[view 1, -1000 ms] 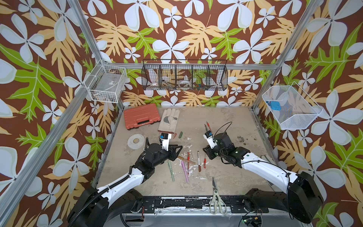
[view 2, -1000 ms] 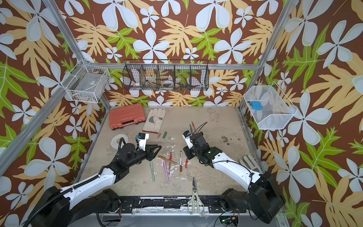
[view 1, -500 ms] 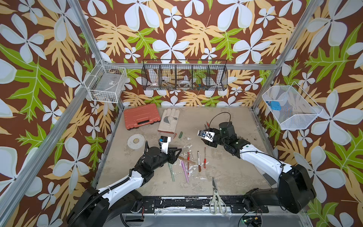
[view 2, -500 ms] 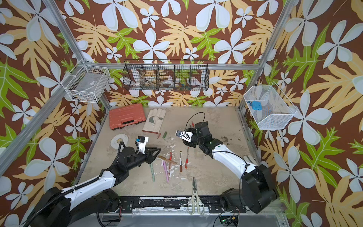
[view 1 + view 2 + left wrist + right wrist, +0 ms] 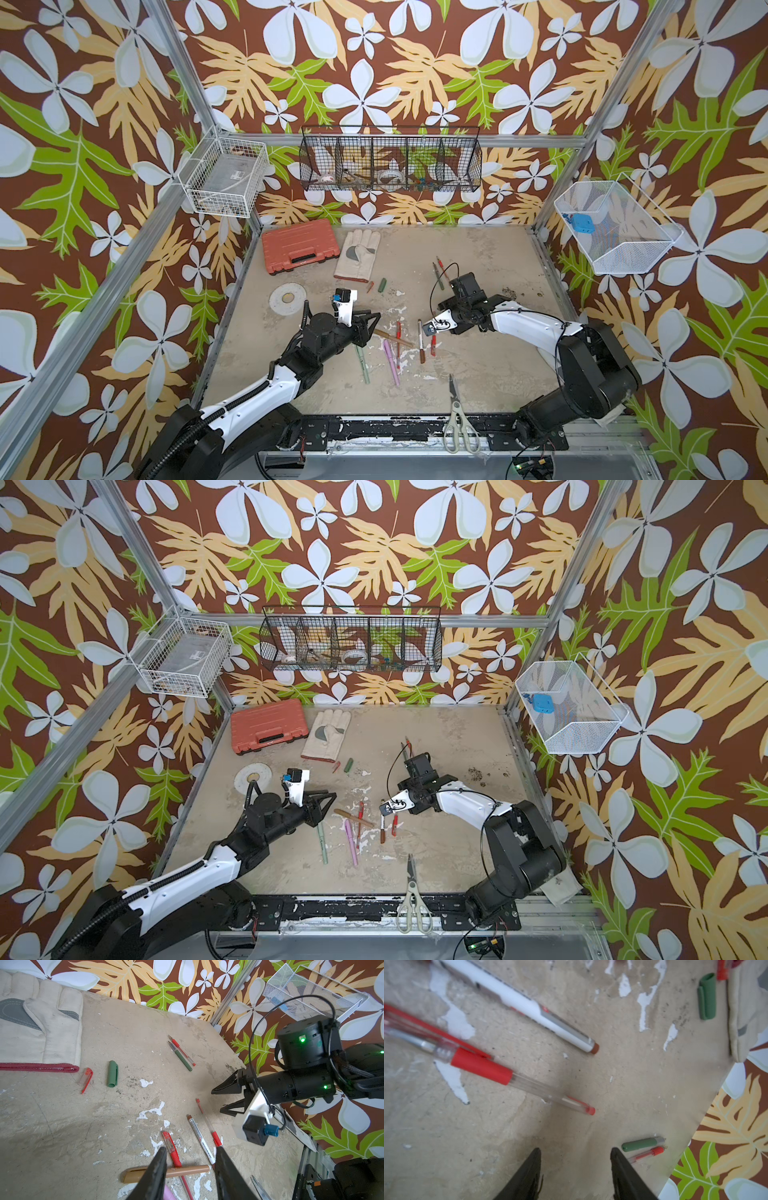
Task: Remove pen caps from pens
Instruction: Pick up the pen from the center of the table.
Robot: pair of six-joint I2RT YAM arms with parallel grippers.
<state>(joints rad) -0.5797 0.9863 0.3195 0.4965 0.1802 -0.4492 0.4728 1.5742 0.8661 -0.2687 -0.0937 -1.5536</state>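
Several pens lie mid-table: pale green [image 5: 361, 363], pink [image 5: 390, 361], tan [image 5: 166, 1173], a capped red one [image 5: 172, 1149], white-and-brown [image 5: 420, 343] and red-and-clear [image 5: 508, 1076]. My left gripper [image 5: 191, 1150] hovers open over the tan and red pens, holding nothing. A dark green pen [image 5: 436, 272] and a red pen [image 5: 182, 1051] lie uncapped farther back. My right gripper [image 5: 576, 1150] is open and empty over bare table between those two and the cluster [image 5: 437, 306]. Two loose pen caps, dark green [image 5: 382, 284] and red [image 5: 370, 286], rest by the glove.
An orange tool case [image 5: 299, 249] and a work glove [image 5: 357, 253] lie at the back left. A white disc [image 5: 287, 296] is left of my left arm. Scissors [image 5: 457, 415] sit at the front edge. Wire baskets [image 5: 390, 166] hang on the walls.
My right gripper has opened wider and come down toward the table, turning about a quarter turn. The left gripper has hardly moved.
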